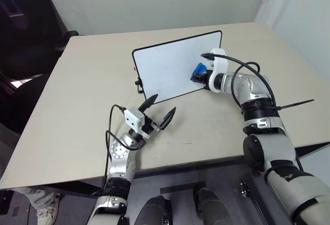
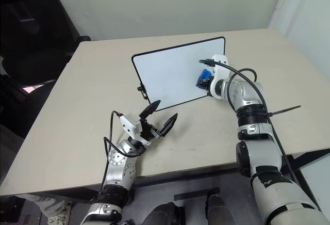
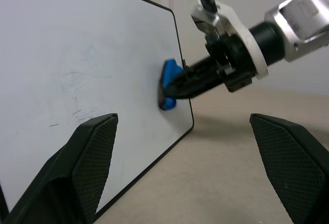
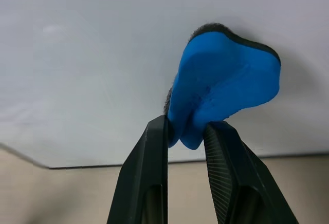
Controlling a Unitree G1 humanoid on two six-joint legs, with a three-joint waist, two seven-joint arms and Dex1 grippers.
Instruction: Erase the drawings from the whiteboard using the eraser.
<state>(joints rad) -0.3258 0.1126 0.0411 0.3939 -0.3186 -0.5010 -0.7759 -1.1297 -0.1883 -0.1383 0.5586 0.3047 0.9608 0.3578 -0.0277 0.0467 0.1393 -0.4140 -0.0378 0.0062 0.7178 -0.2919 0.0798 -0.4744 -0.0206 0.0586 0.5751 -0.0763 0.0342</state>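
Now, step: right gripper (image 4: 186, 131), jaws clamped on bright blue block eraser (image 4: 223, 88), pressing it against black-framed white whiteboard (image 1: 167, 65)
Left gripper (image 1: 161, 110): jaws apart
Next: sweep toward faint strokes

Black-framed whiteboard (image 1: 170, 70) stands tilted on the tabletop (image 1: 77, 106), blue eraser (image 1: 198, 72) pressed against its face near the right edge, faint marker drawings (image 3: 77, 95) left.
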